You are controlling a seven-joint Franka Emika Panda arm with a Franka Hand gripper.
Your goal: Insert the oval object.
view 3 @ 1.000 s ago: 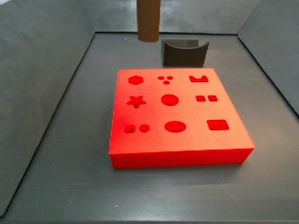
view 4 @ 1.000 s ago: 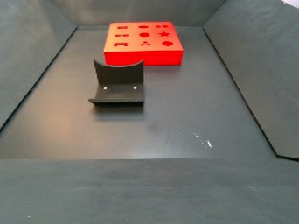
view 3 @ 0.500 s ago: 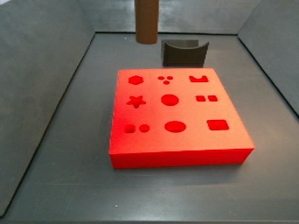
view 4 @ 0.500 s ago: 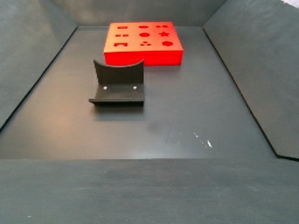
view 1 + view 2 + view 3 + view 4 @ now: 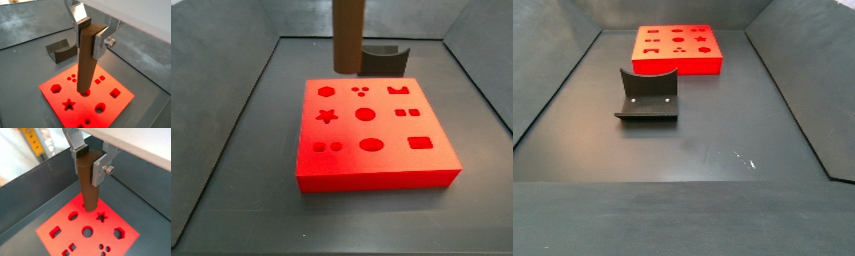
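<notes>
Peg is upright, clamped at its top between the gripper fingers, hanging below them over the red block. Both wrist views show this grasp; in the wrist view its lower end sits above the block's top face, contact with the face can't be told.

Side view shows only the peg's brown shaft coming down from the top edge, above the far edge of the block and just left of the fixture; gripper is out of frame there. In a side view the peg and gripper don't appear at all, just block far and fixture nearer on the worktop.

Counts: one peg, one block, one fixture, one gripper. Block top has nine cutouts per the side view, three rows of three.
</notes>
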